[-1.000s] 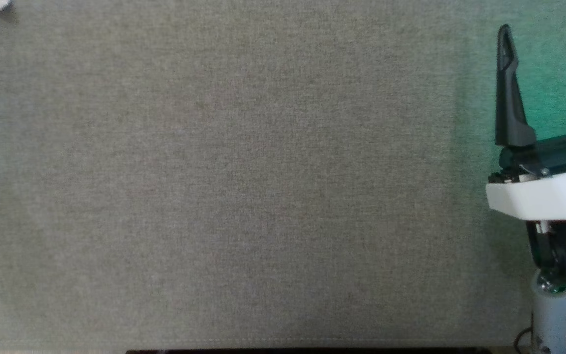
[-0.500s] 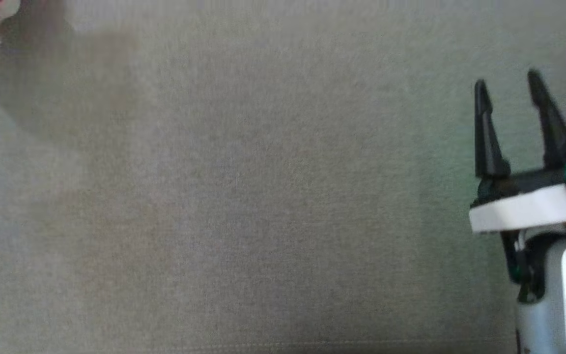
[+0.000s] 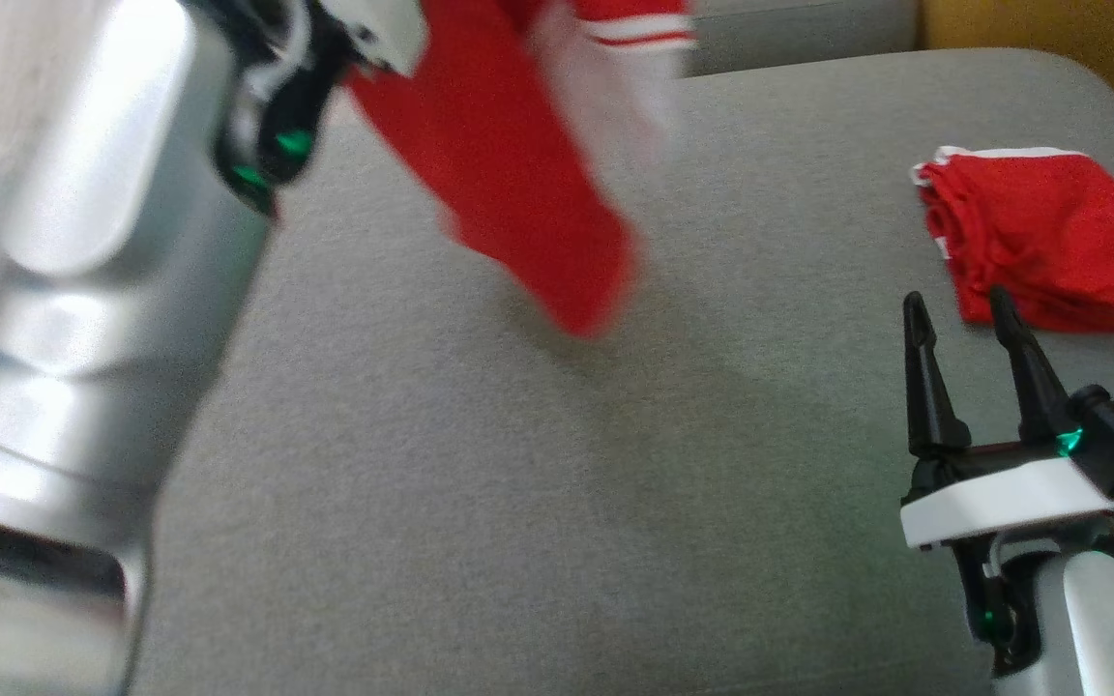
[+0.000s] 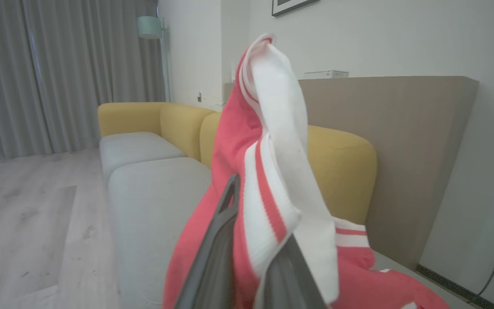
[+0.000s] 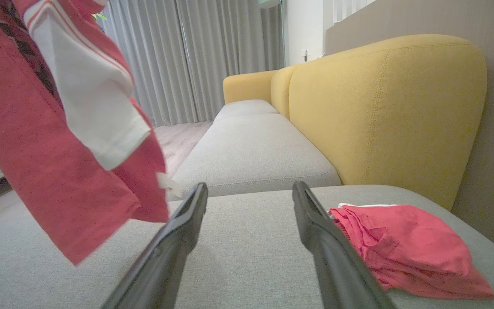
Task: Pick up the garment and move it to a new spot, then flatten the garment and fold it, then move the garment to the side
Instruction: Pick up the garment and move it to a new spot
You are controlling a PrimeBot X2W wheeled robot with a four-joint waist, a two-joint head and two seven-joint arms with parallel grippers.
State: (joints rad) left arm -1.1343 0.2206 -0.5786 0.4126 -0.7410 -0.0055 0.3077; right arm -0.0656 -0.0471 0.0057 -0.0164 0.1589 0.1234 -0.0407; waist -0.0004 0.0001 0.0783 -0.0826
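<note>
A: Two red cloths are seen; which one is being worked on?
B: The red-and-white garment (image 3: 518,193), hung at the upper middle of the head view above the grey cushion (image 3: 518,503). It is pinched by the left gripper (image 4: 253,223), whose jaws are closed on a striped white edge, so the rest can fall free and be opened out.
A: And the right gripper (image 3: 955,302)?
B: It is held spread wide and empty at the lower right, low over the cushion, probably kept ready for a loose corner. A folded red cloth (image 3: 1040,237) is laid just beyond it, likely set aside.
</note>
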